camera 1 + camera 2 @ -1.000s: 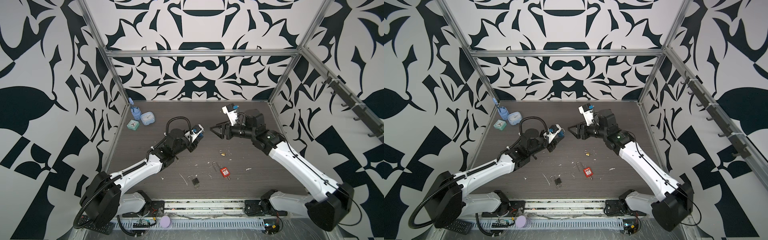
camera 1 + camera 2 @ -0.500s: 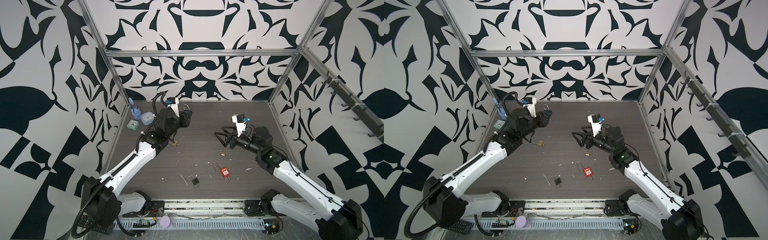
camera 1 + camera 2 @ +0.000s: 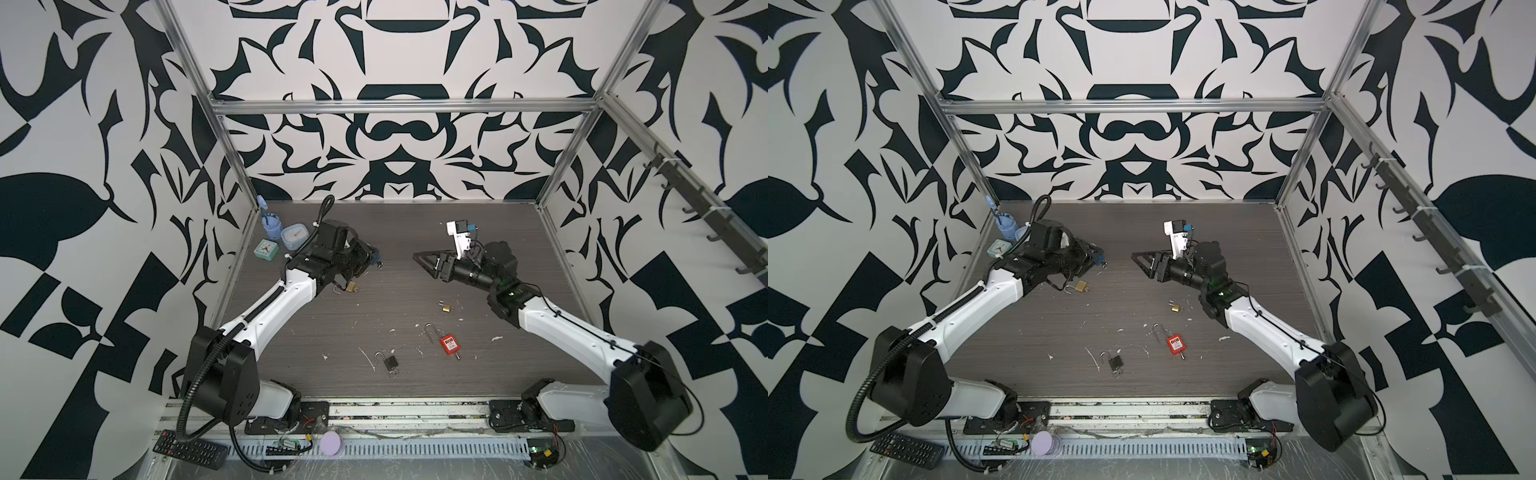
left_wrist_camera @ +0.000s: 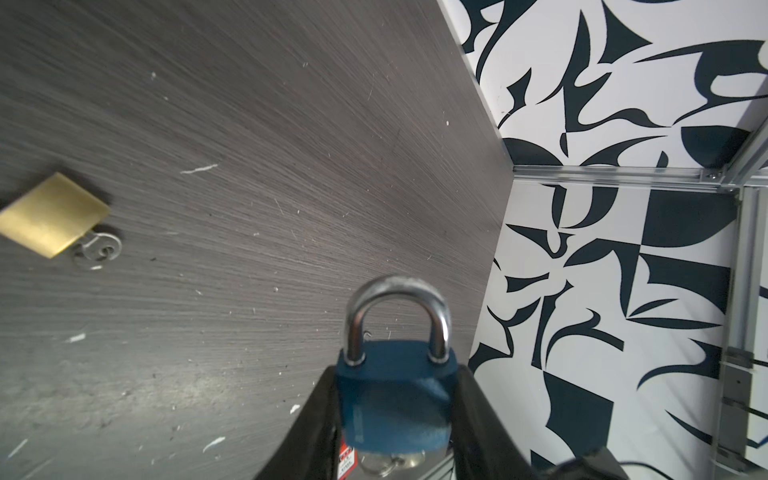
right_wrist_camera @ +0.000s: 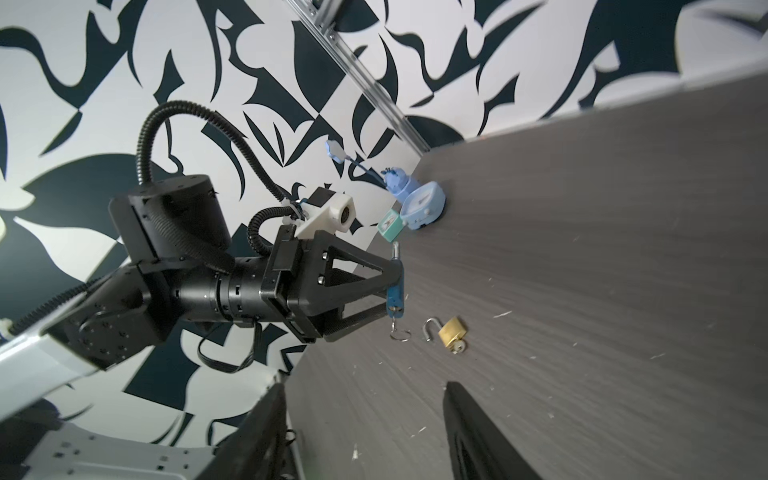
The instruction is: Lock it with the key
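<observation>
Gripping the blue padlock by its flat sides, the left jaws hold it well above the desk, key in its base. It looks rigid, weighty and smooth; the key's head would suit a pinch. The right jaws stand open, empty.

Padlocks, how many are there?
5: blue padlock in the left gripper, big brass padlock lying beside it, small brass padlock mid-table, red padlock and black padlock nearer the front. More may be hidden.
</observation>
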`<move>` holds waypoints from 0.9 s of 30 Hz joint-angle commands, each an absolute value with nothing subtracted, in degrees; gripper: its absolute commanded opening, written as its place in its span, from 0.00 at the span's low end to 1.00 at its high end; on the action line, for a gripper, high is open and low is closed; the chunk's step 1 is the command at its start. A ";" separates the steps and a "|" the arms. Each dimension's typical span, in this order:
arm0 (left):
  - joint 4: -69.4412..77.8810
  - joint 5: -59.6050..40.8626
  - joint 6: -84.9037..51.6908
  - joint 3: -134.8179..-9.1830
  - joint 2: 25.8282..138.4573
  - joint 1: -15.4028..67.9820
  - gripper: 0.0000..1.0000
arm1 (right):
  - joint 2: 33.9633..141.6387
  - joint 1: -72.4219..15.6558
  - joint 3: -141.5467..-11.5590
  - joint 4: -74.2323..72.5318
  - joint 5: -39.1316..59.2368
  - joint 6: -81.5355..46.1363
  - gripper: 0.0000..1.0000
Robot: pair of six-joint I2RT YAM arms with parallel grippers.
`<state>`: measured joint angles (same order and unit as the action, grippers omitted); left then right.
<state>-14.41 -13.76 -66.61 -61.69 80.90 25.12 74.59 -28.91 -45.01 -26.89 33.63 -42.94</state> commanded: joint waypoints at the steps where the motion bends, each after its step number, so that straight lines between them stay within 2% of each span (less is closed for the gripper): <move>1: -13.17 -16.23 -71.28 -62.27 81.55 25.05 0.00 | 78.01 -29.17 -49.93 -28.64 38.52 -45.82 0.55; 6: -14.38 -17.28 -71.30 -63.35 83.47 25.03 0.00 | 84.84 -29.99 -53.96 -28.10 41.02 -44.62 0.44; 10: -14.51 -17.72 -71.48 -63.55 83.93 25.00 0.00 | 88.50 -31.64 -56.33 -27.44 40.73 -43.38 0.43; 17: -11.65 -16.53 -72.54 -61.79 83.74 25.03 0.00 | 91.47 -34.28 -61.29 -15.92 37.10 -36.69 0.41; 27: -10.55 -17.32 -72.97 -61.32 84.72 24.98 0.00 | 93.28 -34.54 -63.13 -13.00 34.19 -34.46 0.36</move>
